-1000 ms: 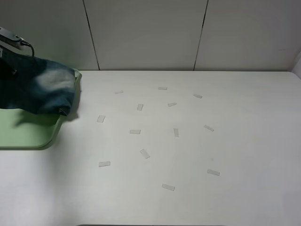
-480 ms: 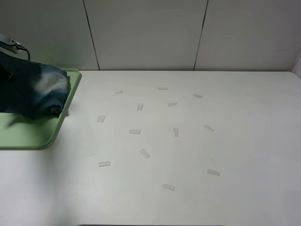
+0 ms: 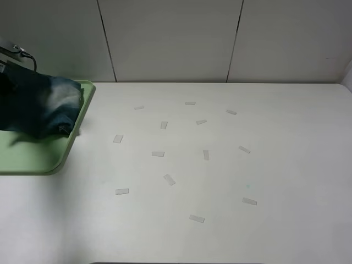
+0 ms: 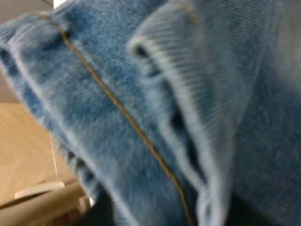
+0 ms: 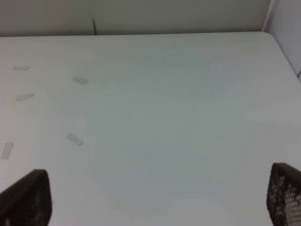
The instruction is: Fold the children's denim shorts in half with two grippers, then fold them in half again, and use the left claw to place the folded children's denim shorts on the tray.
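The children's denim shorts [image 3: 41, 107] hang folded in a bundle at the far left, over the back part of the light-green tray [image 3: 33, 157], casting a shadow on it. My left claw is hidden behind the shorts; only a bit of its arm and cable [image 3: 15, 52] shows above them. The left wrist view is filled with blue denim [image 4: 150, 113] with an orange seam, pressed close to the camera. My right gripper [image 5: 155, 197] is out of the exterior view. In the right wrist view its fingertips [image 5: 26, 197] stand wide apart, open and empty over bare table.
Several small pale tape strips [image 3: 158, 154] lie scattered across the middle of the white table [image 3: 286, 165]. A panelled wall [image 3: 170, 38] runs along the back edge. The tray's right rim [image 3: 77, 129] lies next to the tape strips.
The shorts moved left with the left arm, from hanging over the tray's right rim to over the tray. They have hardly moved in the last half second.
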You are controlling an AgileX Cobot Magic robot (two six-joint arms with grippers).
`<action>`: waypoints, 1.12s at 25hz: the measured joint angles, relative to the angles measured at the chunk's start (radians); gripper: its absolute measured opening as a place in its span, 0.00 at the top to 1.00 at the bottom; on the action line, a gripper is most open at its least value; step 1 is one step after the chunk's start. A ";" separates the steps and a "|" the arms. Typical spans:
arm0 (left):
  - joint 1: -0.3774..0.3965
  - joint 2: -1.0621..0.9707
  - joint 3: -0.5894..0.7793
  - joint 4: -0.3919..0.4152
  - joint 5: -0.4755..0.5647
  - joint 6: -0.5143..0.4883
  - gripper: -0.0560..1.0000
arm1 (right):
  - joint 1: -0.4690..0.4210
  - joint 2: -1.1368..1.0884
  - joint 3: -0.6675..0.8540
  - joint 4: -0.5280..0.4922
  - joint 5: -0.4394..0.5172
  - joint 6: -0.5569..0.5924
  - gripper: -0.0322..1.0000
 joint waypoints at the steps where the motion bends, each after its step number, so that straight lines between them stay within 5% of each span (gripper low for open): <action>1: 0.001 0.000 0.000 -0.002 -0.024 -0.014 0.24 | 0.000 0.000 0.000 0.000 0.000 0.000 0.30; 3: 0.002 0.000 0.000 -0.003 -0.076 -0.040 0.10 | 0.000 0.000 0.000 0.000 0.000 0.000 0.30; 7: 0.002 0.000 0.000 -0.005 -0.112 -0.049 0.02 | 0.000 0.000 0.000 0.000 0.000 0.000 0.30; 28: 0.002 -0.029 0.000 -0.019 -0.092 -0.050 0.01 | 0.000 0.000 0.000 0.000 0.000 0.000 0.30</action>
